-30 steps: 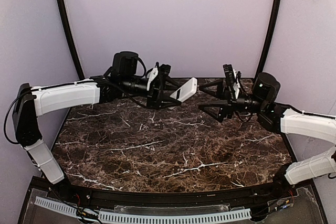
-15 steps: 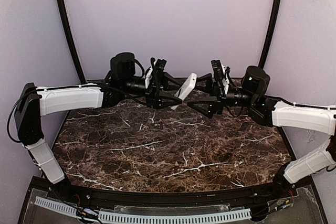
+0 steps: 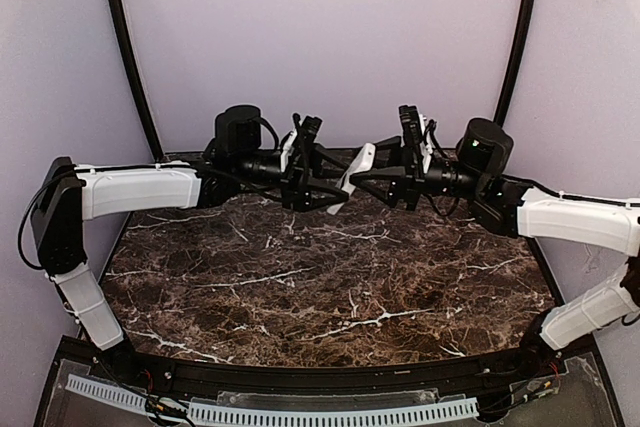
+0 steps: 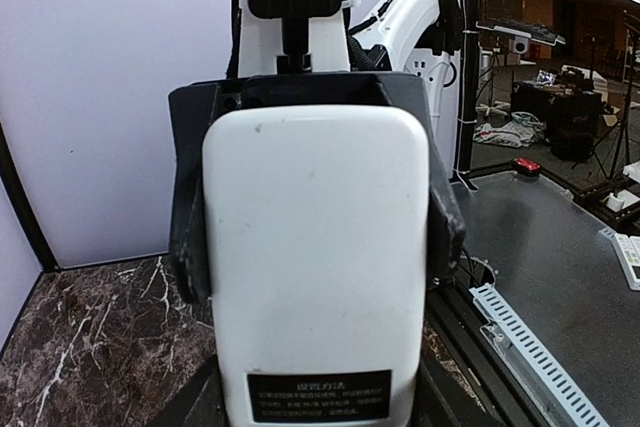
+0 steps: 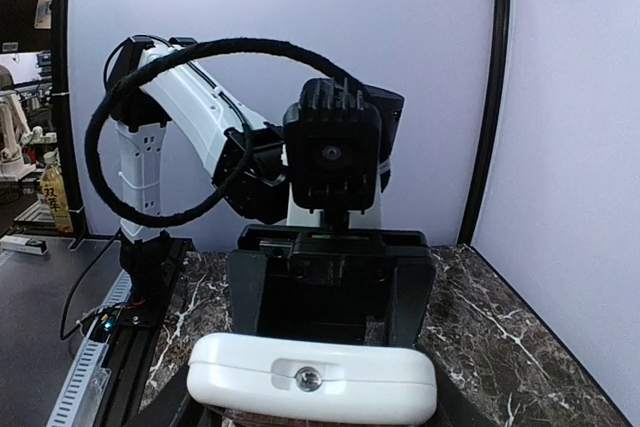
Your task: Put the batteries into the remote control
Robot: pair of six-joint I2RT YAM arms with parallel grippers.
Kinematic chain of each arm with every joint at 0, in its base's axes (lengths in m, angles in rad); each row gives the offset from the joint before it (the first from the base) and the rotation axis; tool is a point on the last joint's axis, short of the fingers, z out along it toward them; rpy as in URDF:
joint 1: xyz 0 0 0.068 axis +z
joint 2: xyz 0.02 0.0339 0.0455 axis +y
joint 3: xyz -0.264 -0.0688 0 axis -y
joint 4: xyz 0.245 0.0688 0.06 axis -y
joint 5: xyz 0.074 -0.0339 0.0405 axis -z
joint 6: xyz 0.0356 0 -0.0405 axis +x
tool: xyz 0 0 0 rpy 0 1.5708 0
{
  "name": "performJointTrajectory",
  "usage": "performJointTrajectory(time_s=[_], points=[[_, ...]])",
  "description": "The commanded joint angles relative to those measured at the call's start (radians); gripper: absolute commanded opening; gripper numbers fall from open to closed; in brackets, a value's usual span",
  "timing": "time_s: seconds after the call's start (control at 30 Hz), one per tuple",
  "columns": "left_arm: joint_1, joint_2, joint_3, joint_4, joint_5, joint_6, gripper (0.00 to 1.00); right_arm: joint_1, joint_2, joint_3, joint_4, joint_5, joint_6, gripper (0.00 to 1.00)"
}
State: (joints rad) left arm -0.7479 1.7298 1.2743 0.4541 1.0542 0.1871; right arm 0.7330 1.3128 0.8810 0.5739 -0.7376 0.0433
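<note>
My left gripper (image 3: 335, 184) is shut on the white remote control (image 3: 357, 162) and holds it in the air above the back of the table. In the left wrist view the remote's plain white back (image 4: 320, 247) fills the frame, with a black label at its near end. My right gripper (image 3: 378, 175) faces it from the right. Its black fingers (image 4: 188, 217) closely flank the remote's far end, with the jaws apart. The right wrist view shows the remote's white end face (image 5: 310, 377) low in frame and the left gripper's fingers (image 5: 247, 292) beyond it. No batteries are visible.
The dark marble table (image 3: 320, 277) lies below both arms. Lilac walls stand behind and at the sides. A black rail with a white slotted strip (image 3: 270, 412) runs along the near edge.
The right gripper has moved left and up to the remote's end and now flanks it. The left gripper has tilted the remote slightly.
</note>
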Motion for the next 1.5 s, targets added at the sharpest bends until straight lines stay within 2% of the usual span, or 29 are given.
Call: performJointTrajectory(time_s=[0.0,0.1,0.2,0.27,0.37,0.47,0.57,0.67,0.77,1.1,1.47], points=[[0.002,-0.014,-0.01,-0.02,-0.024,0.034,0.44,0.012,-0.006,0.023,-0.027,0.031,0.009,0.41],[0.005,-0.027,-0.02,-0.059,-0.074,0.042,0.66,0.011,0.001,0.041,-0.078,0.051,0.012,0.34],[0.037,-0.06,-0.049,-0.062,-0.143,-0.01,0.95,0.009,0.018,0.089,-0.225,0.138,-0.008,0.31],[0.079,-0.099,-0.084,-0.046,-0.193,-0.075,0.98,0.008,0.033,0.126,-0.343,0.231,-0.021,0.3],[0.125,-0.174,-0.121,-0.107,-0.381,-0.136,0.98,0.005,0.087,0.2,-0.547,0.337,-0.024,0.28],[0.146,-0.223,-0.109,-0.28,-0.625,-0.158,0.99,0.006,0.19,0.291,-0.752,0.368,-0.011,0.25],[0.149,-0.253,-0.135,-0.324,-0.833,-0.198,0.99,0.012,0.294,0.341,-0.85,0.38,0.019,0.23],[0.156,-0.24,-0.101,-0.427,-0.948,-0.23,0.99,0.031,0.411,0.414,-0.95,0.425,0.034,0.22],[0.174,-0.215,-0.076,-0.524,-0.964,-0.274,0.99,0.054,0.519,0.505,-1.051,0.467,0.04,0.22],[0.179,-0.188,-0.13,-0.539,-1.023,-0.326,1.0,0.111,0.77,0.671,-1.215,0.57,0.05,0.24],[0.184,-0.102,-0.094,-0.612,-1.087,-0.381,1.0,0.146,0.933,0.806,-1.265,0.629,0.077,0.34]])
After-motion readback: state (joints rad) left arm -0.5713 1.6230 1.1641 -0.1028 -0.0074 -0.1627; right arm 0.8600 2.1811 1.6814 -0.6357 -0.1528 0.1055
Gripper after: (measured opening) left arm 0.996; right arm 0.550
